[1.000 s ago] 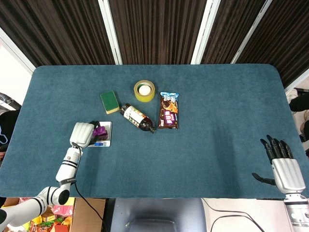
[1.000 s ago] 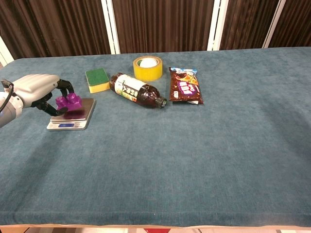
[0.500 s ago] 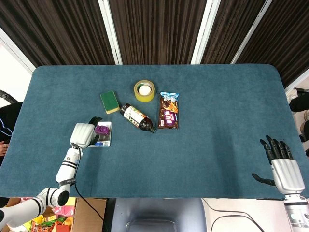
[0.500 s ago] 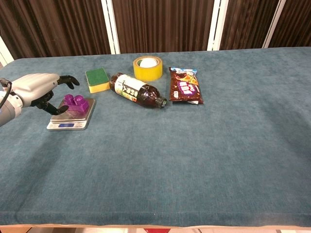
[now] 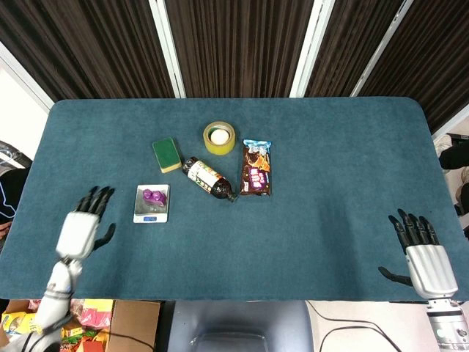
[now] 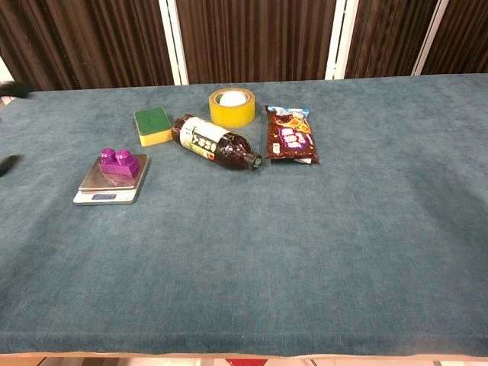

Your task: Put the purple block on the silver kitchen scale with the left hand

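From the head view I see my left hand [image 5: 79,229] at the near left of the tabletop [image 5: 330,169], fingers spread apart and holding nothing, well clear of the scale. In the chest view only two dark fingertips show at the left edge.

Just to the right of that hand sits the silver kitchen scale [image 5: 152,203], and the purple block [image 5: 152,195] rests on its platform, toward the far side, studs up. The chest view confirms it: the purple block [image 6: 118,162] sits flat on the silver kitchen scale [image 6: 111,183], nothing touching it.

Farther back and slightly right lies a green and yellow sponge [image 5: 167,154]. Next comes a dark bottle [image 5: 208,178] on its side, cap end pointing near and right. Beyond it stands a roll of yellow tape [image 5: 219,138], lying flat. Right of the bottle is a snack packet [image 5: 256,167], flat on the cloth.

At the near right edge my right hand [image 5: 420,248] rests with fingers apart, empty, well away from everything.
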`<state>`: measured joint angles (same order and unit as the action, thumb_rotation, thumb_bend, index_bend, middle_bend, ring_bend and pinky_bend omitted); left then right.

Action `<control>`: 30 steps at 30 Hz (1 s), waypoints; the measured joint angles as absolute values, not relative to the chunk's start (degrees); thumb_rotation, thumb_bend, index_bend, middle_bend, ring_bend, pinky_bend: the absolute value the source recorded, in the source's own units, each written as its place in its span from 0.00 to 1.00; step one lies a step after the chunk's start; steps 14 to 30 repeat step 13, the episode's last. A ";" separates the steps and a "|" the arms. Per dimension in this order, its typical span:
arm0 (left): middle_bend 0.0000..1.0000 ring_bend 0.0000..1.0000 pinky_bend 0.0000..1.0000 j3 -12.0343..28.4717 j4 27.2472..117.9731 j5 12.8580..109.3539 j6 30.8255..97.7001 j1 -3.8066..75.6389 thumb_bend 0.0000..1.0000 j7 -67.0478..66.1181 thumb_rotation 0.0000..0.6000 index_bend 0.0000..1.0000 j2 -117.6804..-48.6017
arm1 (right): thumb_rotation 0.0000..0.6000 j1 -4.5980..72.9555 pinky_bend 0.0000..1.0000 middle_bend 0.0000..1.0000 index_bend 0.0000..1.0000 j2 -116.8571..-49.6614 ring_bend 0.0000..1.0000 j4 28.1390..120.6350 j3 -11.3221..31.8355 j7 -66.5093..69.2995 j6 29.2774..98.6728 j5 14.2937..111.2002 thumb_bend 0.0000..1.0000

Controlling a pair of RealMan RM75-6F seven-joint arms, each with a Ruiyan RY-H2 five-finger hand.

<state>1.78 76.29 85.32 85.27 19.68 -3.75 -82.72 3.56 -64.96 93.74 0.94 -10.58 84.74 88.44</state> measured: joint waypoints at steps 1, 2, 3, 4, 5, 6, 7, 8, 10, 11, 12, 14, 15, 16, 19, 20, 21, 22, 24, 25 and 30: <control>0.04 0.00 0.12 0.75 76.51 86.43 87.51 17.91 0.38 -2.99 1.00 0.00 -82.16 | 1.00 3.58 0.00 0.00 0.00 -65.12 0.00 93.76 0.91 -10.84 84.74 88.57 0.15; 0.03 0.00 0.12 -0.22 76.81 87.66 89.45 16.27 0.38 -2.40 1.00 0.00 -81.54 | 1.00 3.60 0.00 0.00 0.00 -65.27 0.00 93.78 0.88 -11.15 84.74 88.65 0.15; 0.03 0.00 0.12 -1.53 77.34 89.53 91.36 14.56 0.38 -1.64 1.00 0.00 -80.64 | 1.00 3.62 0.00 0.00 0.00 -65.49 0.00 93.83 0.80 -11.65 84.70 88.78 0.15; 0.03 0.00 0.12 -2.40 77.75 90.93 92.36 13.71 0.38 -1.01 1.00 0.00 -79.99 | 1.00 3.63 0.00 0.00 0.00 -65.68 0.00 93.91 0.69 -12.00 84.66 88.95 0.15; 0.03 0.00 0.12 -3.16 78.12 92.16 93.09 13.09 0.38 -0.46 1.00 0.00 -79.33 | 1.00 3.63 0.00 0.00 0.00 -65.82 0.00 93.96 0.55 -12.29 84.63 89.19 0.15; 0.03 0.00 0.12 -4.10 78.62 93.26 93.65 12.39 0.38 -0.02 1.00 0.00 -78.38 | 1.00 3.62 0.00 0.00 0.00 -65.98 0.00 93.99 0.36 -12.68 84.63 89.56 0.15; 0.02 0.00 0.12 -4.71 79.06 93.61 93.72 11.88 0.38 0.15 1.00 0.00 -77.68 | 1.00 3.60 0.00 0.00 0.00 -66.12 0.00 93.96 0.24 -12.98 84.69 89.82 0.15; 0.02 0.00 0.11 -5.10 79.49 93.62 93.50 11.52 0.38 0.26 1.00 0.00 -77.11 | 1.00 3.56 0.00 0.00 0.00 -66.27 0.00 93.90 0.14 -13.27 84.77 90.04 0.15; 0.02 0.00 0.10 -5.16 80.21 93.04 92.17 11.42 0.38 0.40 1.00 0.00 -76.40 | 1.00 3.48 0.00 0.00 0.00 -66.52 0.00 93.74 -0.10 -13.69 84.89 90.47 0.15; 0.01 0.00 0.10 -5.07 80.59 92.78 91.45 11.49 0.38 0.45 1.00 0.00 -76.08 | 1.00 3.41 0.00 0.00 0.00 -66.55 0.00 93.68 -0.18 -13.75 84.98 90.59 0.15; 0.02 0.00 0.10 -4.90 81.09 92.47 90.55 11.58 0.38 0.51 1.00 0.00 -75.64 | 1.00 3.30 0.00 0.00 0.00 -66.56 0.00 93.59 -0.23 -13.81 85.15 90.67 0.15; 0.02 0.00 0.10 -4.74 81.43 92.30 89.99 11.67 0.38 0.61 1.00 0.00 -75.36 | 1.00 3.19 0.00 0.00 0.00 -66.56 0.00 93.54 -0.27 -13.83 85.29 90.69 0.15; 0.02 0.00 0.10 -4.74 81.43 92.30 89.99 11.67 0.38 0.61 1.00 0.00 -75.36 | 1.00 3.19 0.00 0.00 0.00 -66.56 0.00 93.54 -0.27 -13.83 85.29 90.69 0.15; 0.02 0.00 0.10 -4.74 81.43 92.30 89.99 11.67 0.38 0.61 1.00 0.00 -75.36 | 1.00 3.19 0.00 0.00 0.00 -66.56 0.00 93.54 -0.27 -13.83 85.29 90.69 0.15; 0.02 0.00 0.10 -4.74 81.43 92.30 89.99 11.67 0.38 0.61 1.00 0.00 -75.36 | 1.00 3.19 0.00 0.00 0.00 -66.56 0.00 93.54 -0.27 -13.83 85.29 90.69 0.15; 0.02 0.00 0.10 -4.74 81.43 92.30 89.99 11.67 0.38 0.61 1.00 0.00 -75.36 | 1.00 3.19 0.00 0.00 0.00 -66.56 0.00 93.54 -0.27 -13.83 85.29 90.69 0.15; 0.02 0.00 0.10 -4.74 81.43 92.30 89.99 11.67 0.38 0.61 1.00 0.00 -75.36 | 1.00 3.19 0.00 0.00 0.00 -66.56 0.00 93.54 -0.27 -13.83 85.29 90.69 0.15; 0.02 0.00 0.10 -4.74 81.43 92.30 89.99 11.67 0.38 0.61 1.00 0.00 -75.36 | 1.00 3.19 0.00 0.00 0.00 -66.56 0.00 93.54 -0.27 -13.83 85.29 90.69 0.15; 0.02 0.00 0.10 -4.74 81.43 92.30 89.99 11.67 0.38 0.61 1.00 0.00 -75.36 | 1.00 3.19 0.00 0.00 0.00 -66.56 0.00 93.54 -0.27 -13.83 85.29 90.69 0.15; 0.02 0.00 0.10 -4.74 81.43 92.30 89.99 11.67 0.38 0.61 1.00 0.00 -75.36 | 1.00 3.19 0.00 0.00 0.00 -66.56 0.00 93.54 -0.27 -13.83 85.29 90.69 0.15; 0.02 0.00 0.10 -4.74 81.43 92.30 89.99 11.67 0.38 0.61 1.00 0.00 -75.36 | 1.00 3.19 0.00 0.00 0.00 -66.56 0.00 93.54 -0.27 -13.83 85.29 90.69 0.15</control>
